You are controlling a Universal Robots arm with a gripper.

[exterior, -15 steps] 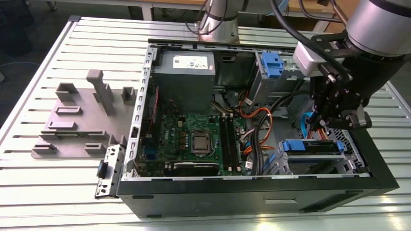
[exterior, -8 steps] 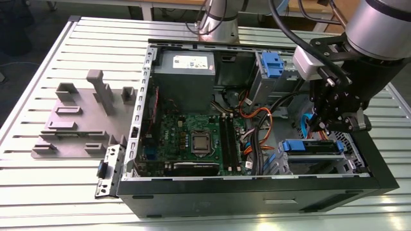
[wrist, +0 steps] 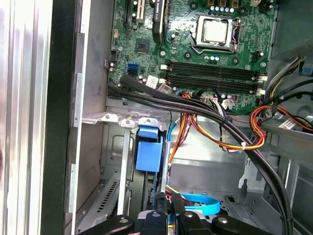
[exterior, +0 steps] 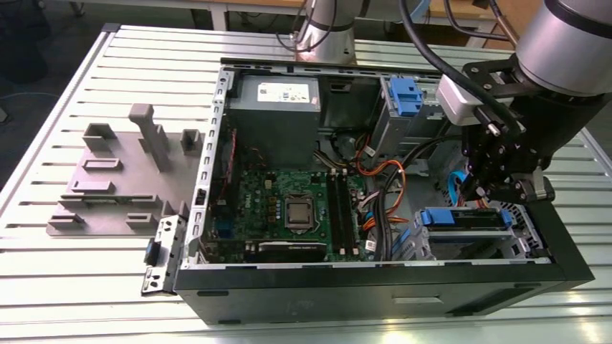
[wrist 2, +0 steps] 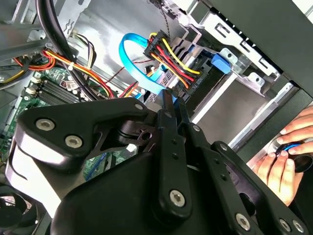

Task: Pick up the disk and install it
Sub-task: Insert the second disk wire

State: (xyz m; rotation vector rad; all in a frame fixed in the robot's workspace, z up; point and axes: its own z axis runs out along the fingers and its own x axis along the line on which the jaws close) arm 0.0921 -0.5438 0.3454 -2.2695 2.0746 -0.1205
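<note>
Inside the open computer case point(exterior: 383, 287), gripper point(exterior: 502, 190) (fingers together), above the disk point(exterior: 466, 218)

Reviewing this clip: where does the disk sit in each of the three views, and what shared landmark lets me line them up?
Exterior view: the disk sits in the drive bay at the case's corner on the exterior view's right, beneath the gripper.
Second wrist view: its blue end tab shows beside the red-and-yellow power cables.
First wrist view: the blue tab stands in the metal bay, beyond the gripper.
Shared landmark: the blue flat cable loop.
</note>
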